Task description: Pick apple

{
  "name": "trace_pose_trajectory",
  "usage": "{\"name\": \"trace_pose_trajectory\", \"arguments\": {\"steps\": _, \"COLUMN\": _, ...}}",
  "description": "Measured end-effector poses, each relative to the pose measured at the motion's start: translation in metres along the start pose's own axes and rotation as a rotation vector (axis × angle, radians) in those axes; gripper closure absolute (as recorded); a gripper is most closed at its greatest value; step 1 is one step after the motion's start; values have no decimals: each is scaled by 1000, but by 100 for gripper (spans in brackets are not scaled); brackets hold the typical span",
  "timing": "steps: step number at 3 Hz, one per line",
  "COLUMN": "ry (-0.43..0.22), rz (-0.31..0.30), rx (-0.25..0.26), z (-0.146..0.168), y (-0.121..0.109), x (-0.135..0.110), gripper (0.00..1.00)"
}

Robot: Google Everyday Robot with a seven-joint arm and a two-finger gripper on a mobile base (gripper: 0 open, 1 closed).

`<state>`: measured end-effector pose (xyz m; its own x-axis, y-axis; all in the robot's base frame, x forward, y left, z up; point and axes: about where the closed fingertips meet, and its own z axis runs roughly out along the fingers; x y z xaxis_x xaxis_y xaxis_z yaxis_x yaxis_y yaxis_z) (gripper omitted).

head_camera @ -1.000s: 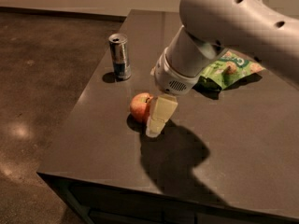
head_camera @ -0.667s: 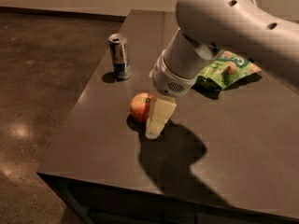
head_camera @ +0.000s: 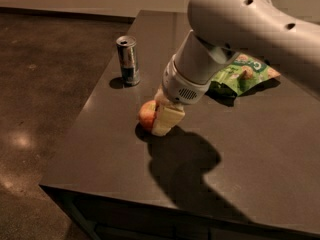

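Resting on the dark worktop (head_camera: 270, 154) near its left edge, the apple (head_camera: 146, 115) shows only its left side, the rest hidden behind the pale end effector (head_camera: 162, 118), which stands right against it; whether it is clamped on the fruit or spread, I cannot tell. Farther back a can (head_camera: 128, 60) stands upright, its label unreadable. A green bag (head_camera: 245, 74) lies partly covered by the arm (head_camera: 240, 29), its white lettering cut off.
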<state>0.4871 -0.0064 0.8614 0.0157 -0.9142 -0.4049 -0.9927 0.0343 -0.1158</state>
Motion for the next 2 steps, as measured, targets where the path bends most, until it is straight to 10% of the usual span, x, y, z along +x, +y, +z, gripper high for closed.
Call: {"name": "trace_pose_trajectory", "arguments": {"steps": 2, "ry": -45, "rz": 20, "rx": -28, "z": -13, "y": 1, "x": 1, "gripper": 87}}
